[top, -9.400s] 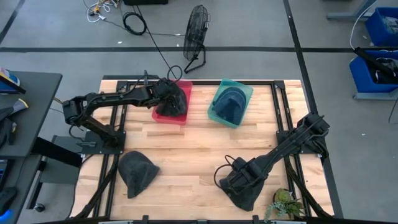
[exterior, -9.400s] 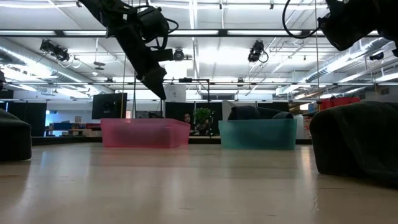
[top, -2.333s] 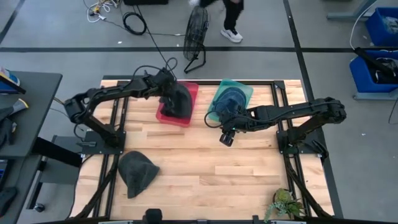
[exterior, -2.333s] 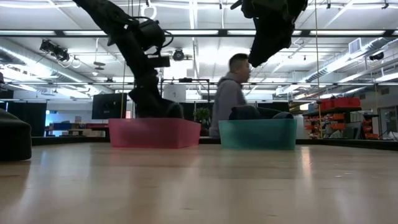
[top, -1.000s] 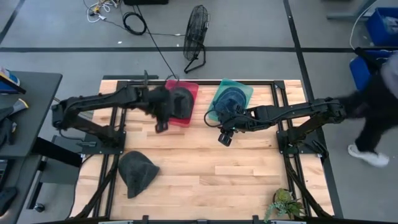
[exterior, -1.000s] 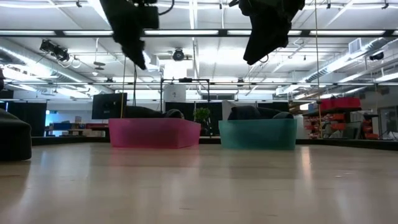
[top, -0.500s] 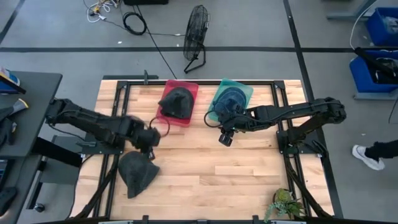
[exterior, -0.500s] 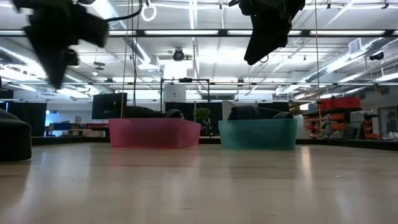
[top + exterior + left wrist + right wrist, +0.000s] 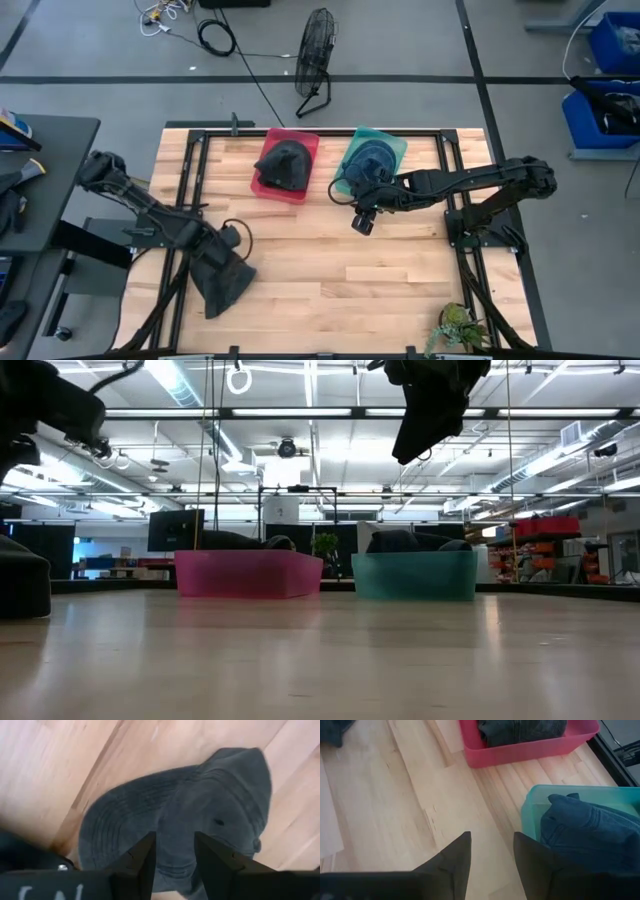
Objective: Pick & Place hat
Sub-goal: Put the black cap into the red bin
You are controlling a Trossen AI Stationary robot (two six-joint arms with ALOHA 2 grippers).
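A dark grey hat (image 9: 226, 285) lies crown up on the wooden table near its near-left corner. It also shows as the hat (image 9: 20, 585) at the left edge of the low view. My left gripper (image 9: 217, 250) hovers open just above the hat's far edge, and its fingers (image 9: 145, 857) frame the hat's crown (image 9: 215, 805) without touching. My right gripper (image 9: 362, 222) hangs open, high over the table's middle, beside the teal bin (image 9: 392, 148). A dark hat (image 9: 283, 165) fills the pink bin (image 9: 262, 188), and a blue hat (image 9: 368, 165) lies in the teal bin.
The pink bin (image 9: 530, 750) and the teal bin (image 9: 530, 815) stand side by side at the table's far edge. A small plant (image 9: 455, 325) sits at the near-right corner. Black frame rails run along both sides. Bare wood stretches between the bins and the near edge.
My left gripper has swung away from the pink bin toward the table's near-left corner and come down over the grey hat. The dark hat stays in the pink bin.
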